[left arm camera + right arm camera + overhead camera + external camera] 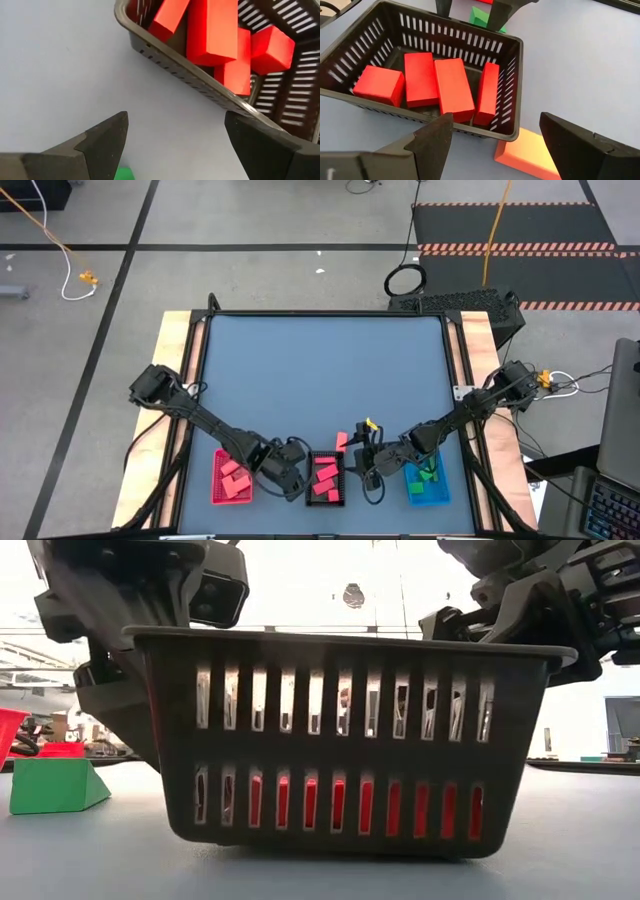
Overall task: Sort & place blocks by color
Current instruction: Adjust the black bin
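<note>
The black tray [327,478] stands at the table's near edge and holds several bright red blocks [452,87]. My left gripper [293,477] is open just left of the tray, above the table; its wrist view [175,122] shows the tray's rim [200,82] and a green block [123,174] below the fingers. My right gripper [360,467] is open just right of the tray, and it also shows in its wrist view [495,120]. A salmon block [525,152] lies on the table beside the tray. A green wedge [55,785] rests flat on the table at the tray's left.
A red tray [232,477] with salmon blocks stands at the near left. A blue tray [427,483] with green blocks stands at the near right. A small yellow object [372,425] sits by the right arm. The blue table top [320,370] stretches toward the far edge.
</note>
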